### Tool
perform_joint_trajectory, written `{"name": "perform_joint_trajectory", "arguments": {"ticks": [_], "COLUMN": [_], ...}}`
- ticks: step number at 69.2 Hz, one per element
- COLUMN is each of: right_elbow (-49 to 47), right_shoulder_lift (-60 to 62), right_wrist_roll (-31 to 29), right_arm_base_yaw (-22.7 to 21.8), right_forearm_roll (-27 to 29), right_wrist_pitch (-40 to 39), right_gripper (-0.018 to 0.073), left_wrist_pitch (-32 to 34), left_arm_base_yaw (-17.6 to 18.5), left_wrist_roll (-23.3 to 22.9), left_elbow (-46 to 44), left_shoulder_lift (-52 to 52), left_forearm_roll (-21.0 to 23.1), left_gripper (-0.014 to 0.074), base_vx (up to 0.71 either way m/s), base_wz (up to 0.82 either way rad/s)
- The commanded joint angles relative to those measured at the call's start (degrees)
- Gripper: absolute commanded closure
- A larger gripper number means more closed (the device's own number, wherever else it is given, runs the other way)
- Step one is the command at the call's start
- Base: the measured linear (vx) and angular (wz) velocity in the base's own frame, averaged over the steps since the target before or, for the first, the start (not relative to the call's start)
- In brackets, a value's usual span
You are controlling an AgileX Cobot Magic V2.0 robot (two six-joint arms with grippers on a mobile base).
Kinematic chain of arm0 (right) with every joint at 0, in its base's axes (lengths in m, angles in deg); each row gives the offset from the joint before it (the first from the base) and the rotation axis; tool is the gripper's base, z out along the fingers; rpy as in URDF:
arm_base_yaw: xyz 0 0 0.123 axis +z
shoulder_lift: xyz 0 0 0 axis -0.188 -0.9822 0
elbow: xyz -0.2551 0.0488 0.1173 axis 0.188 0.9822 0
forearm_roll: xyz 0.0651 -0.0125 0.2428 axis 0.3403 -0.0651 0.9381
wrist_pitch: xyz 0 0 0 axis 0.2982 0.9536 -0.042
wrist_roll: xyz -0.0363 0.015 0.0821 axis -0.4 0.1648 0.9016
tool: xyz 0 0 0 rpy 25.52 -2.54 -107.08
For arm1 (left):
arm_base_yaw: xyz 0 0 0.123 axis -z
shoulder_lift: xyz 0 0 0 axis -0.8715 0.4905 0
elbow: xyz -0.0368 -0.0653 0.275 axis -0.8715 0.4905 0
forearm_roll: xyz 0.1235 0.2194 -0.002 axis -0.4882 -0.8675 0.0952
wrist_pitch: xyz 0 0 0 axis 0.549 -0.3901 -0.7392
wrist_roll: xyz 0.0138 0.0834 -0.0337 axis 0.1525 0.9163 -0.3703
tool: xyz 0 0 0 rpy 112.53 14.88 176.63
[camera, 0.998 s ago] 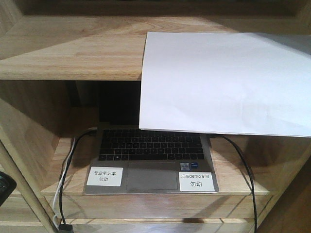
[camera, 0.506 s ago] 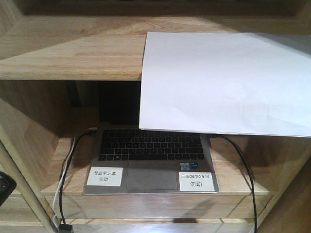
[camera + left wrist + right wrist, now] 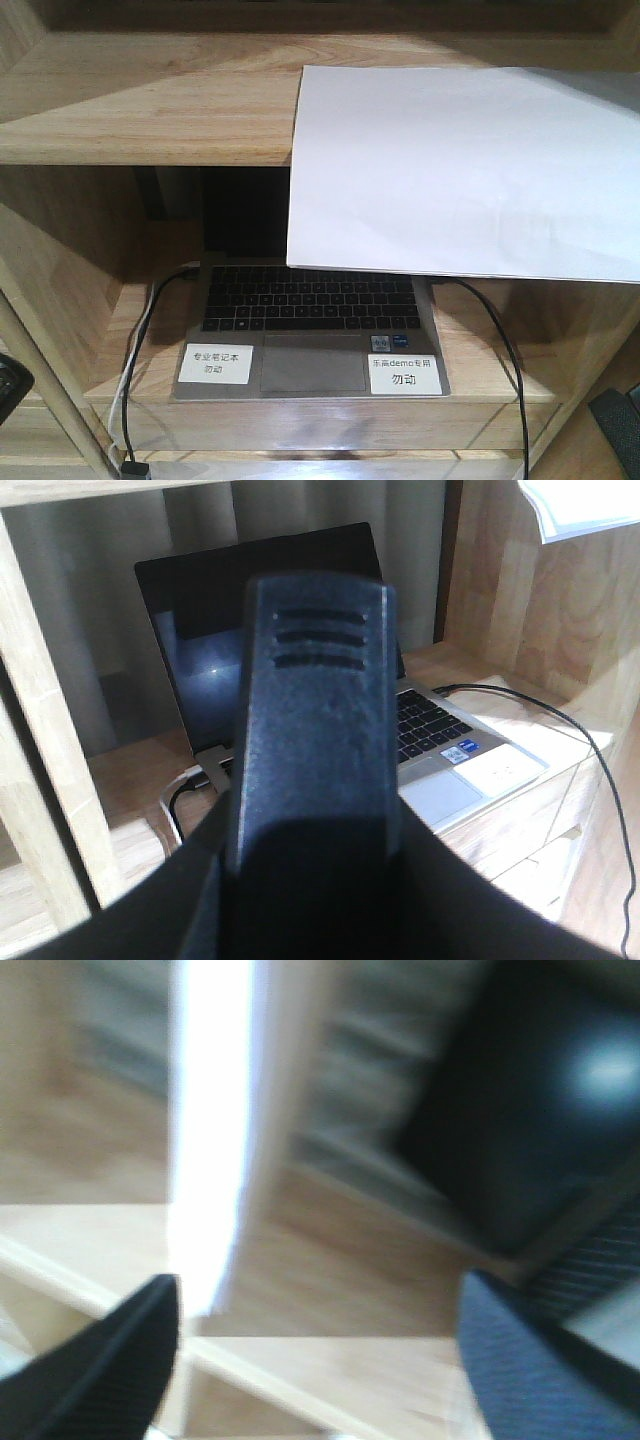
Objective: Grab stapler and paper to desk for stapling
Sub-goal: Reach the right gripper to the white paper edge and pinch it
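The paper [image 3: 460, 170] is a white sheet lying on the upper shelf, its front half overhanging the edge above the laptop. One corner of it shows in the left wrist view [image 3: 585, 505]. In the blurred right wrist view it is a bright strip [image 3: 210, 1130]. My left gripper [image 3: 315, 880] is shut on the stapler [image 3: 315, 710], a black body with three grooves that stands up between the jaws. My right gripper [image 3: 320, 1350] is open and holds nothing, and it shows at the bottom right of the front view [image 3: 620, 425]. The desk is out of view.
A light-wood shelf unit [image 3: 150, 130] fills the front view. An open laptop [image 3: 310, 330] with two white labels sits in its lower bay, below the overhanging sheet. Black and white cables [image 3: 135, 370] hang off the left, and a black cable [image 3: 505, 350] runs down the right.
My right gripper has come into the front view at the bottom right. The dark part of my left arm at the left edge is where it was. The paper has not moved.
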Motion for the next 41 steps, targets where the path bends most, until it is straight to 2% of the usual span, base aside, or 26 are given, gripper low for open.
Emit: {"name": "perform_joint_trajectory", "arguments": {"ticks": [1, 12, 31, 41], "right_elbow": [-0.8, -3.6, -4.8, -6.5], "right_shoulder_lift": [-2.9, -11.4, -27.6, -34.3], "right_wrist_roll": [0.0, -2.2, -2.0, -2.2], "right_arm_base_yaw": [0.1, -1.1, -8.1, -8.7], "right_forearm_roll": [0.3, 1.5, 2.7, 2.7], "right_wrist_pitch": [-6.1, -13.1, -30.7, -36.7], "right_gripper": [-0.002, -0.002, -0.0018, -0.0018], "left_wrist_pitch": [7.0, 7.0, 7.0, 7.0], "left_arm_base_yaw": [0.3, 0.3, 0.3, 0.3], "left_wrist_roll": [0.0, 0.0, 0.0, 0.0], "left_elbow": [-1.7, -1.7, -1.7, -1.7], "left_shoulder_lift": [0.6, 0.6, 0.6, 0.6], "left_forearm_roll": [0.3, 0.3, 0.3, 0.3], "left_gripper": [0.0603, 0.0603, 0.0603, 0.0603], "base_vx": [0.0, 0.0, 0.0, 0.0], "base_wz": [0.0, 0.0, 0.0, 0.0]}}
